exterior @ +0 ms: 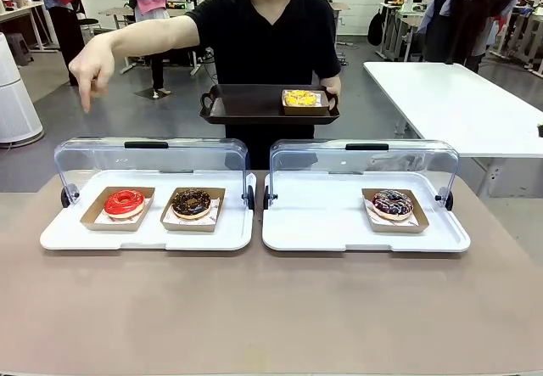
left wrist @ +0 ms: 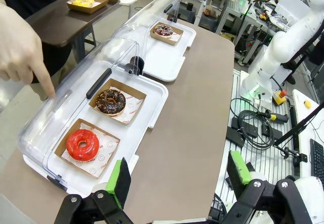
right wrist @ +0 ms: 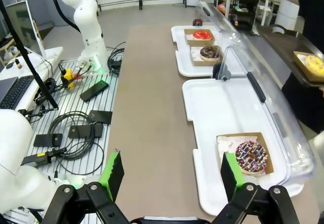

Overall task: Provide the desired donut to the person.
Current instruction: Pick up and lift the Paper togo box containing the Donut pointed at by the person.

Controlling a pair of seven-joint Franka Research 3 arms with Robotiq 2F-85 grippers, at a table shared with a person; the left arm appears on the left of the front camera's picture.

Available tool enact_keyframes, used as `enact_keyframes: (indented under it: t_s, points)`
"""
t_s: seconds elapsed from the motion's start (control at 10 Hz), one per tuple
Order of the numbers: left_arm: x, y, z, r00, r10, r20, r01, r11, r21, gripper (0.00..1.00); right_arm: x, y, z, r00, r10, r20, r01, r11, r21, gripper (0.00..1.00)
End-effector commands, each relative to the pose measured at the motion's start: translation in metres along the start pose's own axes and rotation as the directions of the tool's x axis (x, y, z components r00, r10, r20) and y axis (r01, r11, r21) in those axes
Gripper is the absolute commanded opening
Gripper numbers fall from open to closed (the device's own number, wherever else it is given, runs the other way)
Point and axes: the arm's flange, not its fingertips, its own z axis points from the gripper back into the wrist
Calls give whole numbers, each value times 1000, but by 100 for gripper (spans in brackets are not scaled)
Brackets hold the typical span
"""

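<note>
The person (exterior: 263, 36) in a black T-shirt stands at the far side, holding a dark tray (exterior: 246, 104) that carries a yellow donut (exterior: 300, 98). Their other hand (exterior: 92, 75) points a finger down over the left white tray (exterior: 68, 236), above the red-glazed donut (exterior: 125, 203). Beside the red one sits a chocolate donut (exterior: 192, 203). A sprinkled dark donut (exterior: 392, 204) lies on the right white tray (exterior: 322, 232). My left gripper (left wrist: 177, 177) is open, back from the red donut (left wrist: 82, 144). My right gripper (right wrist: 169, 175) is open, well back from the sprinkled donut (right wrist: 251, 157).
Both white trays have clear lids (exterior: 153, 151) standing open at their far edges. The brown tabletop (exterior: 271, 308) stretches in front of the trays. A white table (exterior: 458, 104) stands behind at the right. Cables and arm bases (right wrist: 81, 128) lie beside the table.
</note>
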Motion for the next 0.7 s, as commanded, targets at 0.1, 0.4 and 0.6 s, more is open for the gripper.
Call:
enact_keyframes:
  t_s: [0.1, 0.4, 0.6]
  points:
    - [1, -2, 1, 1000, -5, 5, 5, 1000, -5, 100, -2, 0, -2, 1000, 6, 17, -6, 1000, -1, 100]
    - [1, -2, 1, 1000, -5, 5, 5, 1000, -5, 100, -2, 0, -2, 1000, 6, 17, -6, 1000, -1, 100]
    - [1, -2, 1, 1000, -5, 5, 5, 1000, -5, 100, -2, 0, -2, 1000, 6, 17, -6, 1000, -1, 100]
